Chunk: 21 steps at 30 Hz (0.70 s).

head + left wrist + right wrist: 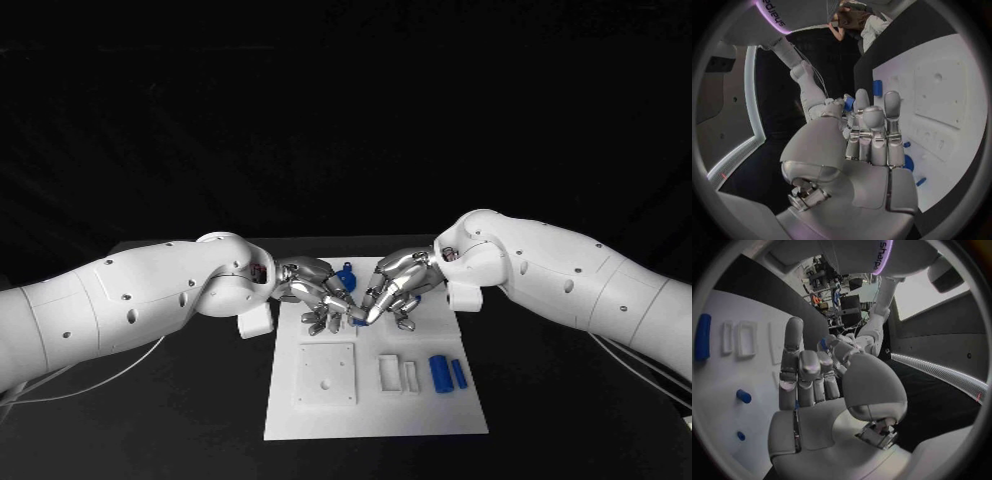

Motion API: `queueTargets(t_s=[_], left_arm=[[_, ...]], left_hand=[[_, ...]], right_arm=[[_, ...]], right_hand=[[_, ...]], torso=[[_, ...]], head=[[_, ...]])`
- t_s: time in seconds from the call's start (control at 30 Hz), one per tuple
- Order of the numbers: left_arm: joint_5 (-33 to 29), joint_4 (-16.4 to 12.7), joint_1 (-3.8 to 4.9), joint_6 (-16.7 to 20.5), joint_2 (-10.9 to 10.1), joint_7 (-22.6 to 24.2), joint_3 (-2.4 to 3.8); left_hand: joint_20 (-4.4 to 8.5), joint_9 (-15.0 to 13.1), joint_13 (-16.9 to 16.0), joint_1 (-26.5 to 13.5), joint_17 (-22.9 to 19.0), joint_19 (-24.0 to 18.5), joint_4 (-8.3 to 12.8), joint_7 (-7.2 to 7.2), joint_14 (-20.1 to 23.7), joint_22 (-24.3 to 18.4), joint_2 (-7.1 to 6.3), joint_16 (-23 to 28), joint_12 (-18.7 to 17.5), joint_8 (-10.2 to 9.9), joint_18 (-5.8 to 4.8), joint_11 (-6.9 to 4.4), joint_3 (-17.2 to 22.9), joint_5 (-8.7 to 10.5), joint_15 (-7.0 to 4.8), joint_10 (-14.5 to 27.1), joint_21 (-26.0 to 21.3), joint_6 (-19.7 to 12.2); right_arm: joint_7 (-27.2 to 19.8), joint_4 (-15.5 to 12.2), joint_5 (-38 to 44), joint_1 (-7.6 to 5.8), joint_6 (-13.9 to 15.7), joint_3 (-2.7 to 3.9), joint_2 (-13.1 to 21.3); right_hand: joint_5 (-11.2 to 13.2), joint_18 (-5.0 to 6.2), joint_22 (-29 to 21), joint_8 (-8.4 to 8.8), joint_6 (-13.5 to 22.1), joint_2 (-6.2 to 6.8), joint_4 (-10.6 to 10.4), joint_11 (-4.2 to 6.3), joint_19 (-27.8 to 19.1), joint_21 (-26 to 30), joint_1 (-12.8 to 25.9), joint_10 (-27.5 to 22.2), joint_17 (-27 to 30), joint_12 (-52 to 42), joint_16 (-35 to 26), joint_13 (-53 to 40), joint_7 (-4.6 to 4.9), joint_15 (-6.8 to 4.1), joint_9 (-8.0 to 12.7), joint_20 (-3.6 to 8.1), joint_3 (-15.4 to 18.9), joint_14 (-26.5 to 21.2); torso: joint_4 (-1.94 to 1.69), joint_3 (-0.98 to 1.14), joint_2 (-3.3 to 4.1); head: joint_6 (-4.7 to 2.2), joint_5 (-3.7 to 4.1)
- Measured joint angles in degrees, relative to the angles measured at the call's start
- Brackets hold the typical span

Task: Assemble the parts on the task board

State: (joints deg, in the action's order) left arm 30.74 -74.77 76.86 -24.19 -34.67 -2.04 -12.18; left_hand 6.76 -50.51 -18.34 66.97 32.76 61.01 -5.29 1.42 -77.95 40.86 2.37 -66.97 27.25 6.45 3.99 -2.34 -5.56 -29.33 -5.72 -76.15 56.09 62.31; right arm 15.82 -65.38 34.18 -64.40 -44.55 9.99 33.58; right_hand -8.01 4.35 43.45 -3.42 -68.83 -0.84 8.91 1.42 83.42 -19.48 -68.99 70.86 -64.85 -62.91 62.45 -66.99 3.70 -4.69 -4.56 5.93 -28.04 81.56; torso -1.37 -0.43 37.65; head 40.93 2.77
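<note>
Both hands meet over the far half of the task board [375, 420]. Left hand [315, 292] and right hand [395, 290] pinch one small blue part [356, 316] between their fingertips. Two blue cylinders [447, 374] lie on the board nearer the robot.

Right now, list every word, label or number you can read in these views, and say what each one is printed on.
"Sharpa", cut off at the frame edge: on the white right forearm, right wrist view.
Dark lettering, cut off and upside down, reading "Sharpa": on the white left forearm, left wrist view.
White rectangular task board and small blue cylindrical parts: no text visible.
</note>
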Motion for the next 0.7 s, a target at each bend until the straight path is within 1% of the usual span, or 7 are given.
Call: queueTargets(t_s=[0.1,0.17,0.27,0.37,0.43,0.53,0.7], left_arm=[[0.02,-0.08,-0.02,0.39,-0.06,0.01,-0.02],[0.04,-0.1,-0.03,0.56,-0.08,0.01,-0.03],[0.07,-0.15,-0.04,0.79,-0.1,0.01,-0.04],[0.12,-0.19,-0.05,0.93,-0.14,0.0,-0.05],[0.17,-0.23,-0.05,1.02,-0.17,-0.04,-0.05],[0.27,-0.33,-0.08,1.12,-0.22,-0.09,-0.08],[0.37,-0.42,-0.12,1.34,-0.25,-0.09,-0.08]], left_hand=[[-0.2,0.12,0.0,0.17,-0.29,-0.2,-0.19,-0.09,0.0,0.17,-0.17,-0.44,0.65,0.6,0.0,0.29,0.19,0.0,0.0,0.32,0.0,-0.5],[-0.2,0.21,0.03,0.34,-0.29,-0.2,-0.23,-0.09,0.19,0.17,-0.34,-0.44,0.64,0.61,0.0,0.2,0.23,0.0,0.19,0.41,0.0,-0.5],[-0.2,0.34,0.19,0.89,-0.29,-0.2,0.39,-0.09,0.29,0.25,-0.06,-0.44,0.64,0.83,0.01,0.1,0.84,-0.79,0.1,0.51,0.0,-0.5],[-0.08,0.54,0.36,1.67,-0.37,-0.32,1.06,-0.09,0.37,0.36,0.23,-0.67,0.64,0.83,0.0,0.1,1.52,-0.79,0.01,0.52,0.0,-0.5],[0.0,0.8,0.53,1.78,-0.48,-0.41,1.45,-0.09,0.58,0.44,0.35,-0.67,0.64,0.83,0.0,0.23,1.91,-0.79,0.2,0.65,0.0,-0.51],[-0.2,1.3,1.03,1.78,-0.59,-0.61,2.26,-0.04,0.7,0.53,0.35,-0.93,0.64,0.84,0.0,0.27,2.36,-0.79,0.32,0.95,0.0,-0.86],[-0.4,2.09,1.74,2.01,-0.76,-0.82,2.72,0.19,0.78,0.66,0.57,-0.93,0.04,0.84,0.0,0.46,2.7,-0.79,0.41,1.17,0.0,-1.23]], right_arm=[[-0.16,0.04,0.22,0.0,0.29,0.0,-0.01],[-0.25,0.09,0.32,0.0,0.46,0.0,-0.03],[-0.43,0.2,0.44,0.0,0.75,-0.01,-0.04],[-0.63,0.31,0.52,0.02,1.03,-0.02,-0.04],[-0.76,0.4,0.55,0.02,1.23,-0.02,-0.04],[-0.94,0.56,0.56,0.02,1.57,-0.02,0.0],[-1.13,0.82,0.6,0.02,2.02,-0.02,0.02]], right_hand=[[0.0,0.0,0.0,0.14,0.0,-0.08,0.0,0.0,0.0,0.0,-0.08,0.0,0.0,0.0,0.0,0.0,0.0,0.0,0.0,0.0,0.0,0.0],[0.0,0.0,0.0,0.12,0.0,-0.08,0.0,0.0,0.0,0.0,-0.09,0.0,0.0,0.0,0.0,0.0,0.0,0.0,0.0,0.0,0.01,0.0],[0.0,0.0,0.13,-0.07,0.0,-0.14,0.18,-0.01,0.0,0.24,-0.16,0.01,-0.07,0.0,0.0,-0.06,0.0,0.0,0.0,0.0,-0.14,0.0],[0.0,0.0,0.13,-0.07,-0.01,-0.15,0.18,-0.01,0.0,0.24,-0.16,0.01,-0.07,0.0,0.0,-0.16,0.0,0.0,-0.01,0.0,-0.13,0.0],[-0.22,0.0,0.23,-0.07,-0.01,-0.14,0.19,-0.02,0.0,0.24,-0.16,0.02,-0.13,0.0,0.0,-0.16,0.01,0.0,-0.07,0.0,-0.13,0.0],[-0.44,0.0,0.29,-0.07,-0.09,-0.14,0.19,-0.09,0.0,0.24,-0.16,0.1,-0.17,0.0,0.0,-0.22,0.08,0.0,-0.14,0.0,-0.13,0.0],[-0.66,0.0,0.35,-0.07,-0.1,-0.14,0.2,-0.1,0.0,0.24,-0.16,0.1,-0.2,0.0,0.0,-0.22,0.1,0.0,-0.31,0.0,-0.12,0.0]], torso=[[0.0,0.0,0.0],[0.0,0.0,0.0],[0.0,-0.01,-0.01],[0.0,-0.01,-0.01],[0.0,-0.01,-0.01],[0.0,-0.01,-0.01],[0.0,-0.01,-0.01]], head=[[0.04,0.03],[0.05,0.05],[0.06,0.05],[0.03,0.1],[-0.03,0.13],[-0.13,0.18],[-0.33,0.27]])
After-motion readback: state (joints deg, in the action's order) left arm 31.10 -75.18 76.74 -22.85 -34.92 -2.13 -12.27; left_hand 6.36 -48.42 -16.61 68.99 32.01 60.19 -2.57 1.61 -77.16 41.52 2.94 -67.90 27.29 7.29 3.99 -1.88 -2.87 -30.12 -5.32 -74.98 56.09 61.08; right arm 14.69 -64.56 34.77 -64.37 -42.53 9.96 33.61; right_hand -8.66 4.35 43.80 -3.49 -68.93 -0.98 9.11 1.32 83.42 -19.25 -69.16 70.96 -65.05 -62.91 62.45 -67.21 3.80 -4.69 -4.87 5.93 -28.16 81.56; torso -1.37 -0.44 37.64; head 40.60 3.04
